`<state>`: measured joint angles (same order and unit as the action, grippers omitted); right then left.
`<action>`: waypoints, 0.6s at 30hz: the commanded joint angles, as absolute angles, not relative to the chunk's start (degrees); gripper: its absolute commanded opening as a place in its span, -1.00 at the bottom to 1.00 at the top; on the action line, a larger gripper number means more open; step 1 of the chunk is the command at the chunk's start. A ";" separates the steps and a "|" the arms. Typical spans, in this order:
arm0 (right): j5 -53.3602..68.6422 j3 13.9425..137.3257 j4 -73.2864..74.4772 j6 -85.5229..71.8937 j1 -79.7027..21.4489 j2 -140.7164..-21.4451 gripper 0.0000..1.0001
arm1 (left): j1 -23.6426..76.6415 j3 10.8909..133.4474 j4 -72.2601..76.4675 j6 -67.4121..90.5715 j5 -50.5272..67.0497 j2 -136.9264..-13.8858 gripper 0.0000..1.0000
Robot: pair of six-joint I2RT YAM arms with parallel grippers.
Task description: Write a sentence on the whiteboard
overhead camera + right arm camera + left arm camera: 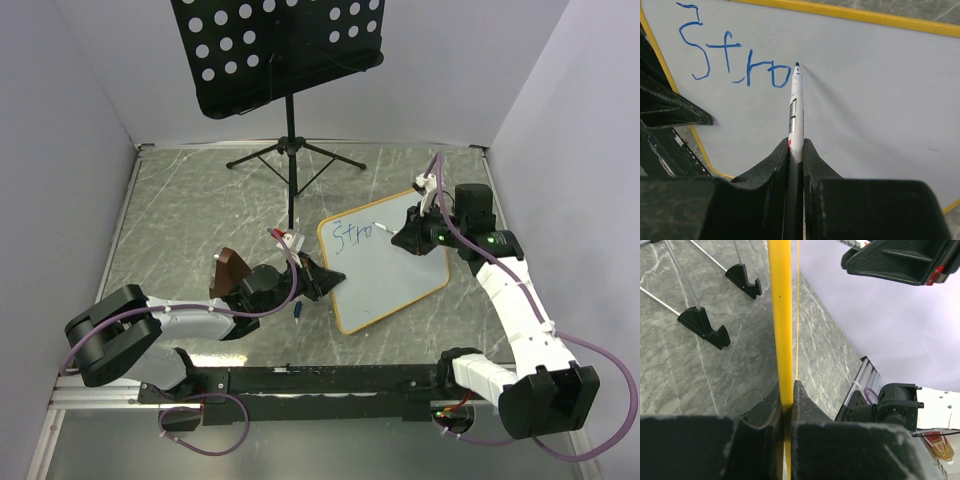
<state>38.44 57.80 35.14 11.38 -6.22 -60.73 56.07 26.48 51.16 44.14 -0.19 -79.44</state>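
Observation:
The whiteboard (392, 285) is held tilted above the table, with its orange-yellow frame (850, 15) around it. On it stand the blue letters "Stro" (735, 62), the start of the sentence (352, 236). My right gripper (796, 147) is shut on a white marker (795, 107), whose dark tip rests just right of the "o". From above, the right gripper (405, 238) hovers over the board's upper part. My left gripper (786, 400) is shut on the board's yellow frame edge (781, 315), at the board's left side (322, 275).
A black perforated music stand (275, 50) rises behind the board, its tripod feet (705, 327) on the grey marbled table. A small blue cap (299, 312) lies near the left gripper. A brown block (232, 270) sits by the left wrist. Walls close in on three sides.

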 commanded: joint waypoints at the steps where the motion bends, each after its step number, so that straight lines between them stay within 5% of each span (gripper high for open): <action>1: 38.76 57.83 32.61 11.07 -5.89 -61.79 -1.00 | 56.07 28.65 57.48 42.01 1.50 -79.10 -0.98; 18: 39.90 53.62 36.82 14.59 -5.89 -58.36 -1.00 | 55.81 28.30 57.30 42.28 0.53 -78.84 -0.98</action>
